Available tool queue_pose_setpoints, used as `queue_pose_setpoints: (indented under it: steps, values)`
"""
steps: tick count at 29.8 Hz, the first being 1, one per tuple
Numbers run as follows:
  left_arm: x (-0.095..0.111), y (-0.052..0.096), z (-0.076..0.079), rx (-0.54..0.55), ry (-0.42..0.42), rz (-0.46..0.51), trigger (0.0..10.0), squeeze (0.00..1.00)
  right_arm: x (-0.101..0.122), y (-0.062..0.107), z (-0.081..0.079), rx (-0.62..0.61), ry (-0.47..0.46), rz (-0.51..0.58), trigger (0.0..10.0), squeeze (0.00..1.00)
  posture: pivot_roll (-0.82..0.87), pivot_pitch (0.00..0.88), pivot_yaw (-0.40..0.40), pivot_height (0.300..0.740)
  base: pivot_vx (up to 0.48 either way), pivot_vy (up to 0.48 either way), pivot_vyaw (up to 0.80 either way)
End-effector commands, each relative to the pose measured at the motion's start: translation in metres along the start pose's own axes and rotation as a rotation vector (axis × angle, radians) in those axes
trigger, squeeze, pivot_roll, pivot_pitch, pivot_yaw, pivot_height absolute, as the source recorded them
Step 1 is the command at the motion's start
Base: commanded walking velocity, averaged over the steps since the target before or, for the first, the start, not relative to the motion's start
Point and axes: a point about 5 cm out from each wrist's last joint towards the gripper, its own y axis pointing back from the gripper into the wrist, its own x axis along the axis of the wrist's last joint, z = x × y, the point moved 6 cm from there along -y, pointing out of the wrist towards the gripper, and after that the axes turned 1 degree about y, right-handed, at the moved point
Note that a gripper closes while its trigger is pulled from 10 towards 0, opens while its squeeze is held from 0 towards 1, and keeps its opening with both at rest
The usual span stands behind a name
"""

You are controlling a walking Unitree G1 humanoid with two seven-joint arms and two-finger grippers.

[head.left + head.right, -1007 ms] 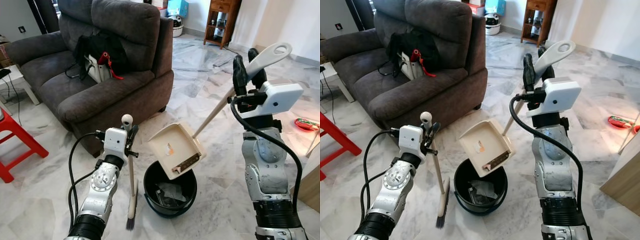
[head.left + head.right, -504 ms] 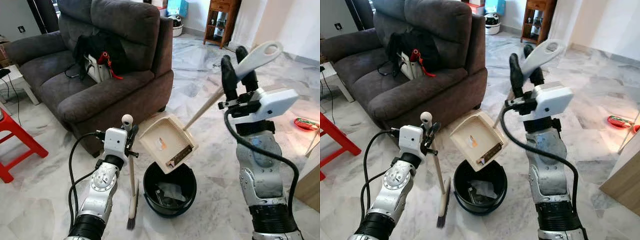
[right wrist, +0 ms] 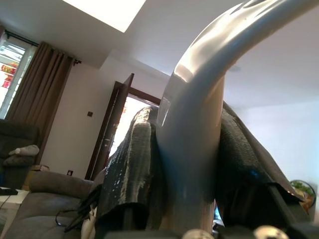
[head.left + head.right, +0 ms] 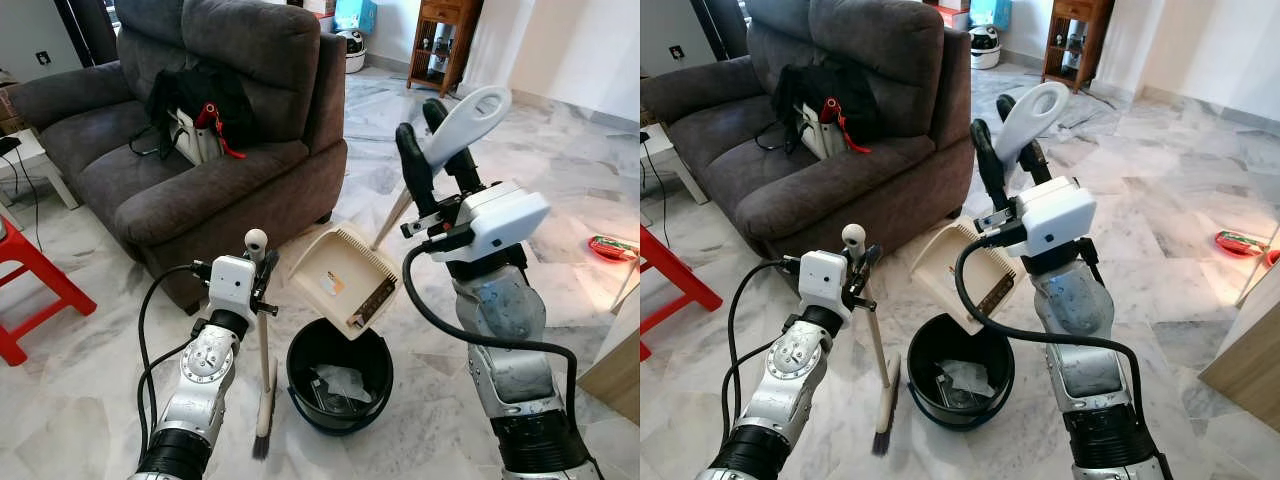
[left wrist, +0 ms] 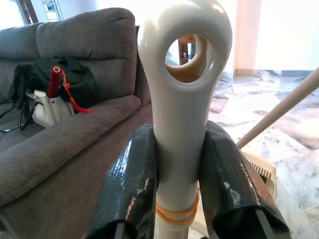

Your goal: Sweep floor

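A cream dustpan [image 4: 345, 280] hangs tilted over a black bucket [image 4: 340, 375] that has scraps of debris at its bottom. Its long handle [image 4: 465, 118] rises up and to the right, and my right gripper [image 4: 432, 150] is shut on it near the looped end. The right wrist view has that handle [image 3: 199, 124] clamped between the black fingers [image 3: 132, 169]. My left gripper [image 4: 262, 268] is shut on the broom handle [image 4: 263, 340], holding the broom upright just left of the bucket with its bristles [image 4: 261, 440] on the marble floor. The broom's looped top [image 5: 182, 99] sits just above the left fingers [image 5: 132, 184].
A dark grey sofa [image 4: 200, 170] with a black bag [image 4: 200, 95] stands behind the bucket. A red stool [image 4: 30, 285] is at the left and a wooden shelf [image 4: 445, 40] at the back. A wooden cabinet corner [image 4: 618, 360] and a red object [image 4: 612, 247] lie at the right.
My right arm has swung left with the dustpan handle, and the pan has tipped steeper above the bucket. The left arm and broom have not moved.
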Motion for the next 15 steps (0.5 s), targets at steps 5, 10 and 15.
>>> queue_pose_setpoints:
  steps: [5, 10, 15]
  values:
    - [0.0157, -0.0037, -0.0006, -0.006, -0.012, 0.065, 10.0, 0.00, 0.0240, -0.0057, -0.0031, 0.020, 0.035, 0.104, 10.0, 0.00, -0.08, 0.000, 0.044, 0.740, 0.000, 0.000, 0.00]
    - [0.0157, -0.0038, -0.0009, -0.005, -0.012, 0.065, 10.0, 0.00, 0.0237, -0.0065, -0.0075, 0.041, 0.044, 0.103, 10.0, 0.00, -0.07, 0.000, 0.044, 0.740, 0.000, 0.000, 0.00]
    - [0.0156, -0.0040, -0.0009, -0.006, -0.012, 0.064, 10.0, 0.00, 0.0221, -0.0062, -0.0085, 0.047, 0.047, 0.097, 10.0, 0.00, -0.08, 0.000, 0.045, 0.740, 0.000, 0.000, 0.00]
